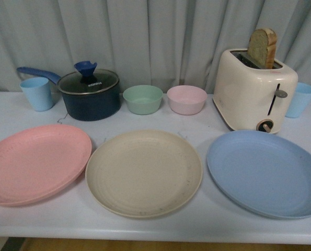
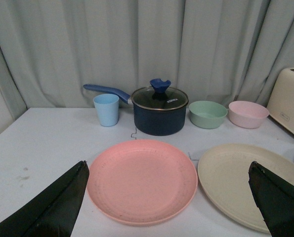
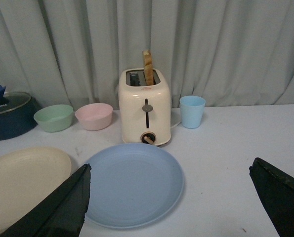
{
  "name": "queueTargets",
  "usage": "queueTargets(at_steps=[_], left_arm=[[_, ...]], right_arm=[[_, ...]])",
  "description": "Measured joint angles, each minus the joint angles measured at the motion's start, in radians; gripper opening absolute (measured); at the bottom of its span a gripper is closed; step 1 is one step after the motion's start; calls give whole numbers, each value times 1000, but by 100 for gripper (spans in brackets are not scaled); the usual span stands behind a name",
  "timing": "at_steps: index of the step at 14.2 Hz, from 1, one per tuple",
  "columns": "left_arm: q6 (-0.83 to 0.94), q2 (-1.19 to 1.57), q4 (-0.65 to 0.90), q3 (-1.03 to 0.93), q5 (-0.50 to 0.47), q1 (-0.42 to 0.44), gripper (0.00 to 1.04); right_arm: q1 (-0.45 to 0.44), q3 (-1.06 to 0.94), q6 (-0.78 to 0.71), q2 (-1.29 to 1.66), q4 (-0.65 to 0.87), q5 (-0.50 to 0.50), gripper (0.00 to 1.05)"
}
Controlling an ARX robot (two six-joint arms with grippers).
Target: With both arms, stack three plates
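Observation:
Three plates lie side by side along the front of the white table in the front view: the pink plate (image 1: 35, 162) at left, the beige plate (image 1: 144, 172) in the middle, the blue plate (image 1: 267, 172) at right. None overlaps another. Neither arm shows in the front view. My left gripper (image 2: 167, 197) is open and empty, held back from the pink plate (image 2: 143, 180), with the beige plate (image 2: 235, 180) beside it. My right gripper (image 3: 169, 197) is open and empty, held back from the blue plate (image 3: 132, 182); the beige plate's edge (image 3: 23, 177) shows there too.
Behind the plates stand a light blue cup (image 1: 37, 93), a dark blue lidded saucepan (image 1: 90, 94), a green bowl (image 1: 142, 99), a pink bowl (image 1: 186, 99), a cream toaster (image 1: 254, 89) with a bread slice, and another blue cup (image 1: 300, 99). A grey curtain hangs behind.

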Motion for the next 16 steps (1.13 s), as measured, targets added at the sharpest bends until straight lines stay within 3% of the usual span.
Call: queueTargets(at_steps=[9, 10, 11, 16], left_arm=[[0, 0, 0, 0, 0, 0, 98], [-3, 5, -26, 4, -14, -3, 98], [-45, 143, -224, 96, -107, 2, 98], [-45, 463, -161, 220, -26, 185, 98]], right_arm=[[0, 0, 0, 0, 0, 0, 98], [0, 0, 0, 0, 0, 0, 98], [0, 0, 0, 0, 0, 1, 98], [0, 0, 0, 0, -1, -1, 98]])
